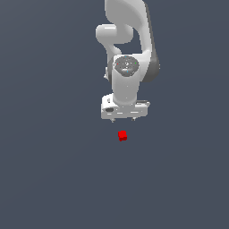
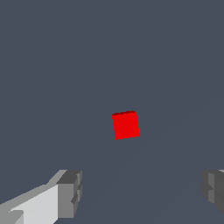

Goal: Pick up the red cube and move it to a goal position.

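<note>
The red cube [image 1: 122, 135] is a tiny bright red block lying on the dark grey floor, just in front of and below the white arm's hand in the exterior view. My gripper [image 1: 125, 120] hangs above and slightly behind it, not touching it. In the wrist view the cube [image 2: 126, 125] lies on the floor beyond the gripper [image 2: 142, 192], apart from both fingers. The two grey fingertips [image 2: 70, 192] stand wide apart with nothing between them, so the gripper is open and empty.
The plain dark grey floor [image 1: 53, 170] fills both views. The white arm [image 1: 127, 44] rises behind the gripper at the top of the exterior view. No goal marker shows.
</note>
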You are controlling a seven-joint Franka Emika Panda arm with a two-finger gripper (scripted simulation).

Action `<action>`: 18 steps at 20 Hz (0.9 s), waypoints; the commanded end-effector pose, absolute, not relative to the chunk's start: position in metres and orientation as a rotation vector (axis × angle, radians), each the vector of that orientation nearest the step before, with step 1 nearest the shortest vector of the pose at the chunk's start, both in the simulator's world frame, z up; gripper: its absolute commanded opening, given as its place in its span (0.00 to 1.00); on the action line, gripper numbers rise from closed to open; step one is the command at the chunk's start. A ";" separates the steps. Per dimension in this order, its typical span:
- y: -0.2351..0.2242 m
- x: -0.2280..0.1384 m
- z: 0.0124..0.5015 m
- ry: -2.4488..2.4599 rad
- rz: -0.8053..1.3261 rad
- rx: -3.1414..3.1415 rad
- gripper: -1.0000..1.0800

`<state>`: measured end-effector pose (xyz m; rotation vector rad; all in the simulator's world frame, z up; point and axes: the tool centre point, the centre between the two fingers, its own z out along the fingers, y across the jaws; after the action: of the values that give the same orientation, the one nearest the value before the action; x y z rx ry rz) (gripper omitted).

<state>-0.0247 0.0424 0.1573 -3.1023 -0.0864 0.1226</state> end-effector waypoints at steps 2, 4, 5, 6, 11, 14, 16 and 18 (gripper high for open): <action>0.042 -0.025 0.157 -0.086 0.123 -3.102 0.96; 0.042 -0.025 0.155 -0.090 0.121 -3.103 0.96; 0.043 -0.025 0.153 -0.093 0.119 -3.103 0.96; 0.043 -0.025 0.151 -0.098 0.117 -3.104 0.96; 0.043 -0.024 0.133 -0.131 0.101 -3.108 0.96; 0.044 -0.023 0.115 -0.163 0.085 -3.111 0.96; 0.044 -0.022 0.101 -0.189 0.073 -3.113 0.96; 0.044 -0.021 0.085 -0.218 0.058 -3.116 0.96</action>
<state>-0.0213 0.0441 0.0968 -3.1140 -0.1967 0.0679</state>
